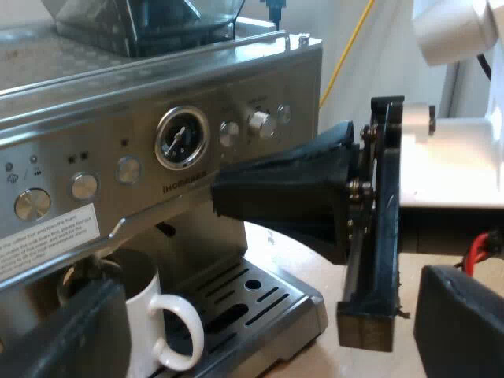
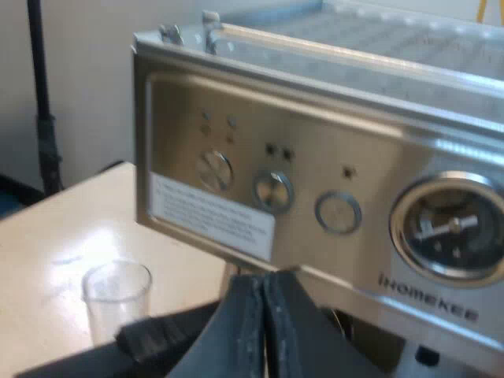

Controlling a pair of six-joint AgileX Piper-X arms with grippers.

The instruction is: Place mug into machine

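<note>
The left claw (image 1: 272,287) is hanging released, its two black fingers (image 1: 67,335) spread wide and holding nothing. Between those fingers, close against one of them, a white mug (image 1: 161,323) is standing upright on the slotted drip tray (image 1: 264,303) of the espresso machine (image 1: 94,94), under the machine's front. Its handle is facing the open gap of the claw. I cannot tell whether the near finger is touching the mug.

Beyond the claw, the machine's steel panel is showing a round pressure gauge (image 1: 182,138) among knobs and buttons. A dark bean hopper (image 1: 142,24) is sitting on top.

The right claw (image 1: 224,193) is reaching in above the left claw, pointing at the panel just under the gauge. In the right wrist view its fingertips (image 2: 244,331) are pressing together, clenched on nothing. Off to one side of this claw, apart from it, a clear measuring glass (image 2: 116,293) is standing upright on the pale desk (image 2: 47,236).
</note>
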